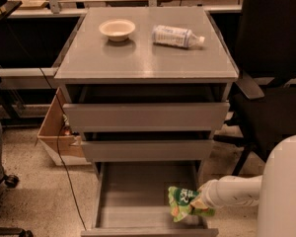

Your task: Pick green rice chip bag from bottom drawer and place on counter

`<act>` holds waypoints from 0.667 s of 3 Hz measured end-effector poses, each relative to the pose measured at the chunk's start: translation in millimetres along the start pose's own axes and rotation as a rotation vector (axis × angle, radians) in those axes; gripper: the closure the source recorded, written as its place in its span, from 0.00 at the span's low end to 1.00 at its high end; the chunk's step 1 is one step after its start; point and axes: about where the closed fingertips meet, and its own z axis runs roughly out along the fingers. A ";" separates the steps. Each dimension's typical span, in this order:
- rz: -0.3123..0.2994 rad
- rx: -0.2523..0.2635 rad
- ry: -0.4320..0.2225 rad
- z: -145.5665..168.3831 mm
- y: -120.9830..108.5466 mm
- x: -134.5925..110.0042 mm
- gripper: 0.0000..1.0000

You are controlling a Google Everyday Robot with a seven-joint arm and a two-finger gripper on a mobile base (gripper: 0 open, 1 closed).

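Your gripper (200, 201) is clamped on the crumpled bright-green foil chip bag (183, 202). You hold it over the front right corner of the open, shallow grey metal bottom drawer (138, 191).

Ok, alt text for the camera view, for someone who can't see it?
The gripper holds the green rice chip bag at the right edge of the open bottom drawer. On the counter above sit a white bowl and a plastic bottle lying on its side.
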 end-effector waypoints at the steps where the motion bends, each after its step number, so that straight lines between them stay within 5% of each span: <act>1: 0.000 -0.001 0.000 0.1 0.2 0.1 1.00; 2: -0.011 0.003 -0.032 -21.3 -12.8 -13.7 1.00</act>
